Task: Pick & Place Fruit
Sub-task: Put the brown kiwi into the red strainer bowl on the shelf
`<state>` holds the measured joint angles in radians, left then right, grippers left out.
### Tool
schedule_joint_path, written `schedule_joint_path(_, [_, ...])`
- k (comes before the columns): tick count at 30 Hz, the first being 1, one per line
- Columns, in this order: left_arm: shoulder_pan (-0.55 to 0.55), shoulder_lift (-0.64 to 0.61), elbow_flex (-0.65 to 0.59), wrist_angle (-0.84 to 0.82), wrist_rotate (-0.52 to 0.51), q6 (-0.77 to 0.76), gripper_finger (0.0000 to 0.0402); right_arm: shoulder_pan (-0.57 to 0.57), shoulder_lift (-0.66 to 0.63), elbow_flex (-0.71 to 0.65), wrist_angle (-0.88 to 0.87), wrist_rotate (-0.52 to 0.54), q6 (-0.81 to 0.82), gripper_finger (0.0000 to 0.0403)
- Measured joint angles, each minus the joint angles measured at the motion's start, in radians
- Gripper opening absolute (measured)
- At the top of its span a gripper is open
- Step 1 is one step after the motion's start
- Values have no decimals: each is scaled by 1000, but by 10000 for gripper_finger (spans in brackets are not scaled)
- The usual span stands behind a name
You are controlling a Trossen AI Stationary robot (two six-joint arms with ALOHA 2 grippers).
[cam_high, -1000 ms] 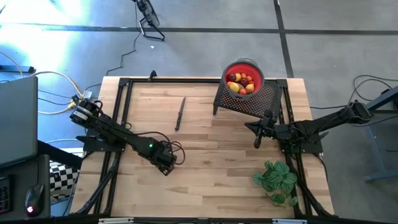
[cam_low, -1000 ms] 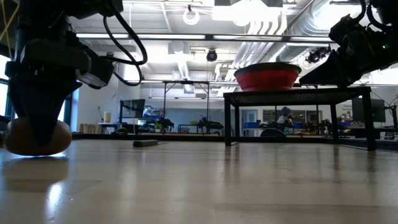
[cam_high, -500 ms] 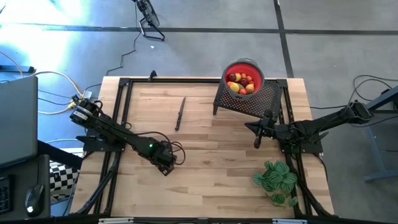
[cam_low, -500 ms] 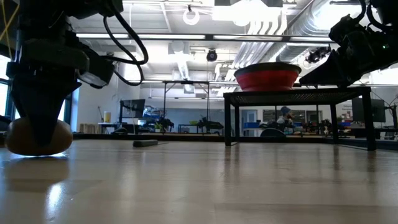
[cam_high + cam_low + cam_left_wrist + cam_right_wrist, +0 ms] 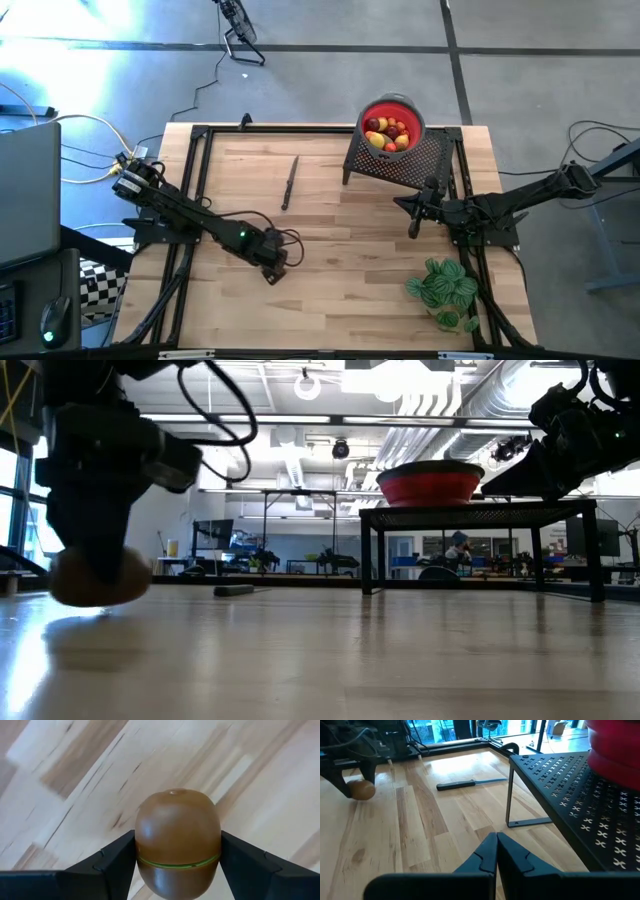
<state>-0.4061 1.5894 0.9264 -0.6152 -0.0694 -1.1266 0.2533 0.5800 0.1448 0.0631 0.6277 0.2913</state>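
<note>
From above, two dark arms work a pale plank table (image 5: 330, 300). The left gripper (image 5: 272, 268) sits low near the table's front-left, the right gripper (image 5: 415, 226) waits beside a black perforated metal stand (image 5: 425, 165). One round red bowl (image 5: 393, 124) stands on that stand and holds a heap of small rounded fruit (image 5: 385, 135), yellow, red and orange, too tightly packed to count exactly. One thin dark knife (image 5: 290, 182) lies flat on the wood, well apart from both grippers, and one green leafy plant (image 5: 442, 290) stands at the front-right corner.

At table height, the left gripper (image 5: 92, 575) comes down from above onto one brown egg-shaped fruit (image 5: 98, 578) at the table surface; whether it touches the wood cannot be told. The bowl (image 5: 430, 483) shows as a red body with a dark rim on the four-legged stand (image 5: 480, 515).

From the left wrist, the brown fruit (image 5: 177, 842) is smooth and matte, with a thin green seam round its middle. Two flat dark fingers (image 5: 117, 862) press its sides, spread wide around it and gripping it.

From the right wrist, the right gripper (image 5: 496, 851) has its two pointed fingers pressed together, holding nothing. Beyond it lie the knife (image 5: 470, 783), the cross-punched stand top (image 5: 570, 785) and the brown fruit (image 5: 361, 790).
</note>
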Motion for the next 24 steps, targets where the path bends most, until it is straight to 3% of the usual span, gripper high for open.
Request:
schedule_joint_path(14, [23,0,6,291,-195,174,246,0,0,0,0,-3,-5,2])
schedule_joint_path(24, [147,0,125,403,-204,366,246,0,0,0,0,-1,-7,2])
